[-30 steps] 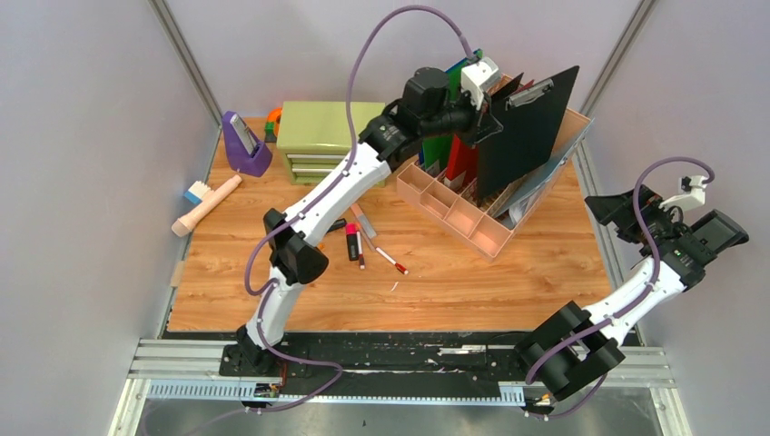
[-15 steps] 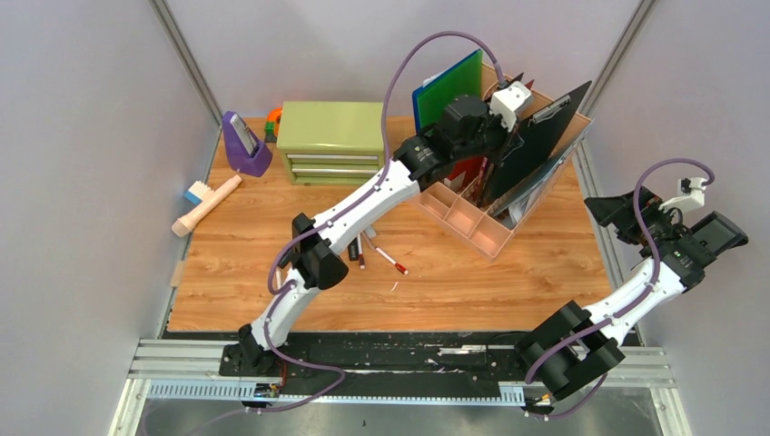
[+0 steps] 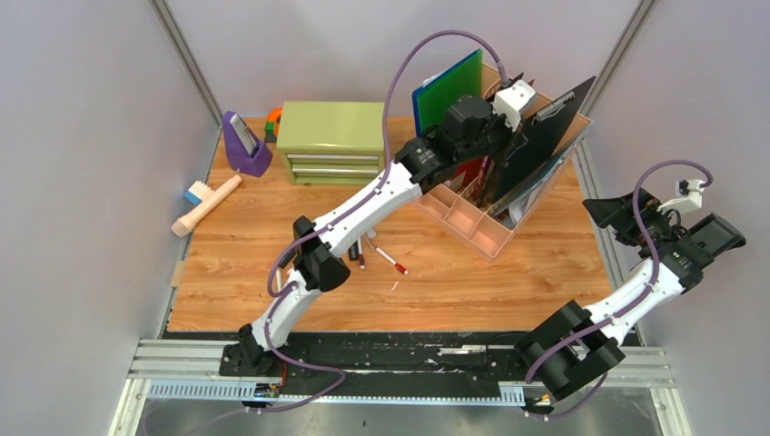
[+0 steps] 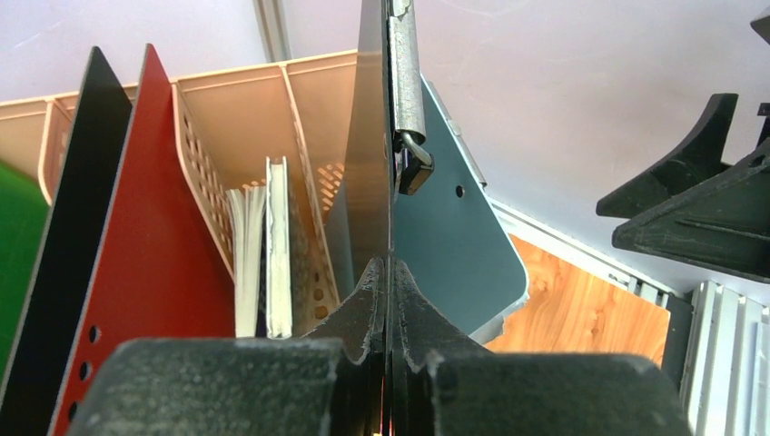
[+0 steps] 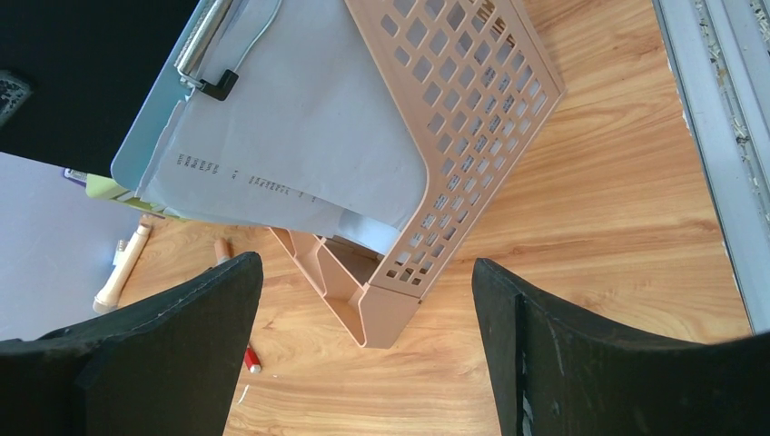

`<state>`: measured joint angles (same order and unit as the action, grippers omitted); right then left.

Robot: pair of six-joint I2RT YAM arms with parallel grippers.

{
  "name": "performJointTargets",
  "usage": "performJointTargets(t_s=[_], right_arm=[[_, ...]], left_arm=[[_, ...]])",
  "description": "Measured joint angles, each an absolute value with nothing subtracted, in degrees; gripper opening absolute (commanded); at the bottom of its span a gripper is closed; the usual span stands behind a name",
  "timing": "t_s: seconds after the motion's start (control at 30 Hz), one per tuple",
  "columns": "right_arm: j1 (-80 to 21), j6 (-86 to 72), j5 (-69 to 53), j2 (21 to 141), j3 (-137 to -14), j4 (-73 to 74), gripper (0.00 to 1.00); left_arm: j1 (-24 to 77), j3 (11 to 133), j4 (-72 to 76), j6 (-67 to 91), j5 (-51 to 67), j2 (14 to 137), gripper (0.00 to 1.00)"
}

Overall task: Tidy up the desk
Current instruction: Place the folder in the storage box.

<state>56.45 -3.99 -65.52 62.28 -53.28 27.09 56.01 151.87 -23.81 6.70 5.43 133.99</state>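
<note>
Overhead view: orange-brown wood-grain desk (image 3: 454, 291) fills the cell floor, with a metal rail along its near edge. A peach plastic file organiser (image 3: 483, 229) sits askew at the far right corner. The left gripper (image 3: 505, 125) is up over its tall slots, against a black clipboard (image 3: 545, 136) whose lower end is down among them; which slot, cannot tell. The right gripper (image 3: 607, 211) hangs at the desk's right edge, apart from the organiser. This view shows an olive-green drawer chest (image 3: 331, 141) at the far edge and loose pens (image 3: 386, 259) mid-desk.

Left wrist view: the fingers (image 4: 368, 304) are pressed together on the clipboard's edge. The board is seen edge-on and upright, with its silver clip at the top. Slot contents seen here:
- a red punched folder (image 4: 154, 245) and a black folder (image 4: 68, 218), leaning at the left
- two thin white booklets (image 4: 263, 245) in the next slot
- a blue-grey clipboard (image 4: 454, 245) just right of the held one

Right wrist view: jaws spread wide, nothing between them. This view alone shows printed paper sheets (image 5: 309, 136) clipped to the blue-grey clipboard, leaning against the organiser's latticed end wall (image 5: 472, 136).
</note>
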Motion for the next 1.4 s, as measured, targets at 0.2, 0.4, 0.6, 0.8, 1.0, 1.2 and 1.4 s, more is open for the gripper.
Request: performJointTargets(t_s=[0.2, 0.4, 0.6, 0.8, 1.0, 1.2, 1.4], right_arm=[[56.45, -3.99, -65.69, 62.28, -53.28, 27.09, 0.87], [56.45, -3.99, -66.11, 62.28, -53.28, 27.09, 0.87], [56.45, -4.01, -66.57, 62.28, -53.28, 27.09, 0.87], [56.45, -4.01, -67.05, 62.28, -53.28, 27.09, 0.87], [56.45, -4.03, -67.81, 62.28, -53.25, 27.11, 0.87], [56.45, -4.03, -68.27, 62.28, -53.25, 27.09, 0.87], [56.45, -4.03, -68.58, 62.28, -53.25, 27.09, 0.87]], left_arm=[[57.28, 151.87, -24.97, 7.57, 5.23, 133.99, 0.00], [57.91, 151.87, -25.52, 8.88, 4.40, 133.99, 0.00], [57.89, 151.87, -25.26, 9.69, 3.68, 134.58, 0.00], [57.89, 151.87, -22.83, 10.09, 4.03, 138.06, 0.00], [57.89, 151.87, -20.67, 10.04, 4.69, 141.86, 0.00], [57.89, 151.50, -20.40, 9.98, 5.26, 142.45, 0.31], [58.02, 151.50, -19.81, 8.88, 6.17, 142.45, 0.47]])
